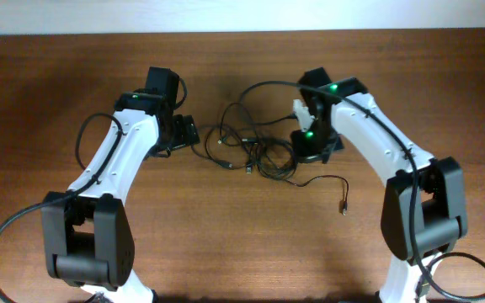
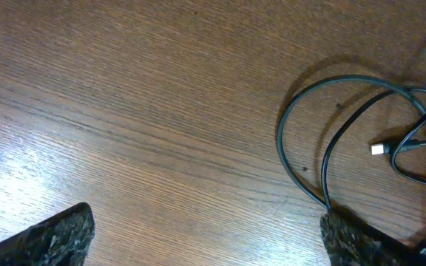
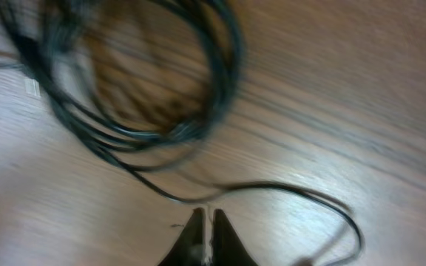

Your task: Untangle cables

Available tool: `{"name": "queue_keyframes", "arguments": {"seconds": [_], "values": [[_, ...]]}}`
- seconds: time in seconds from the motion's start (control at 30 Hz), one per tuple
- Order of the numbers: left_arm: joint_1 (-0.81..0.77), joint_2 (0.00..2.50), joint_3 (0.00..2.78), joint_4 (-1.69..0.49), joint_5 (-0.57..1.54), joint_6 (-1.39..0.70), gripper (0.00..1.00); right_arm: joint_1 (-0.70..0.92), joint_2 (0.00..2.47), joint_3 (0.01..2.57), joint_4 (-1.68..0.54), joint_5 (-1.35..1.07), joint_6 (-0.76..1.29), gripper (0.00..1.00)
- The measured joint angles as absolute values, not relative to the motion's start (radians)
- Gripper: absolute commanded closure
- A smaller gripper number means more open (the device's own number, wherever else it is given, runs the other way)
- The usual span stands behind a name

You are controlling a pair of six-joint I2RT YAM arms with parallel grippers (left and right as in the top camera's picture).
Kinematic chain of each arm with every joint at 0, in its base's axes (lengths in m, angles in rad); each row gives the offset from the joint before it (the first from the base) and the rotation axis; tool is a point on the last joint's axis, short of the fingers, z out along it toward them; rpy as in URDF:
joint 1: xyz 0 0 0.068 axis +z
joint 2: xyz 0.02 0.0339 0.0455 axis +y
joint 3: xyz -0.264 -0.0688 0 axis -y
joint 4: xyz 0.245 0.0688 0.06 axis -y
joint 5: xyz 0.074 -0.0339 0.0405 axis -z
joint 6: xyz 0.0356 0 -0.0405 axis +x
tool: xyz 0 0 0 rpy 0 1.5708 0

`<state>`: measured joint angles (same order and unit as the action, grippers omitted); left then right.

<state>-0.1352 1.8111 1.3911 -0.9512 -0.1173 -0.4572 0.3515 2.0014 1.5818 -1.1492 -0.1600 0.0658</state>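
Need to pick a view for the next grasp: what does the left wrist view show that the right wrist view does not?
Left wrist only: the left gripper, open, and a sharp pale plug among cable loops. Right wrist only: the right gripper, shut, and a blurred coil with one strand passing its tips. Both: black cables on the wooden table.

You get no readable text, labels, brands or numbers in any view. The right wrist view is motion-blurred, so any marking there is illegible.
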Motion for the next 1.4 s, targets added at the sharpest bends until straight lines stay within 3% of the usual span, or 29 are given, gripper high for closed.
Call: {"name": "queue_keyframes", "arguments": {"seconds": [0.1,0.33,0.8,0.83,0.9,1.03,1.27,1.4], "values": [[-0.135,1.811,1.391,-0.951,-0.117,-0.457,0.01,0.427,2.001,1.581,-1.097,-0.164,0.043,0.73],[-0.135,1.811,1.391,-0.951,-0.117,-0.457,0.01,0.522,2.003,1.581,-0.967,-0.164,-0.057,0.73],[-0.135,1.811,1.391,-0.951,-0.117,-0.457,0.01,0.522,2.063,1.474,-0.876,-0.164,-0.064,0.74],[-0.135,1.811,1.391,-0.951,-0.117,-0.457,0.01,0.522,2.063,1.463,-0.865,-0.164,-0.065,0.74],[-0.135,1.811,1.391,-0.951,-0.117,-0.457,0.01,0.522,2.064,1.441,-0.832,-0.164,-0.065,0.95],[-0.135,1.811,1.391,-0.951,-0.117,-0.457,0.01,0.522,2.064,1.422,-0.794,-0.187,-0.072,0.96],[-0.135,1.811,1.391,-0.951,-0.117,-0.457,0.01,0.522,2.064,1.421,-0.784,-0.51,0.043,0.96],[-0.135,1.811,1.391,-0.951,-0.117,-0.457,0.01,0.522,2.064,1.421,-0.796,-0.558,0.075,0.96]]}}
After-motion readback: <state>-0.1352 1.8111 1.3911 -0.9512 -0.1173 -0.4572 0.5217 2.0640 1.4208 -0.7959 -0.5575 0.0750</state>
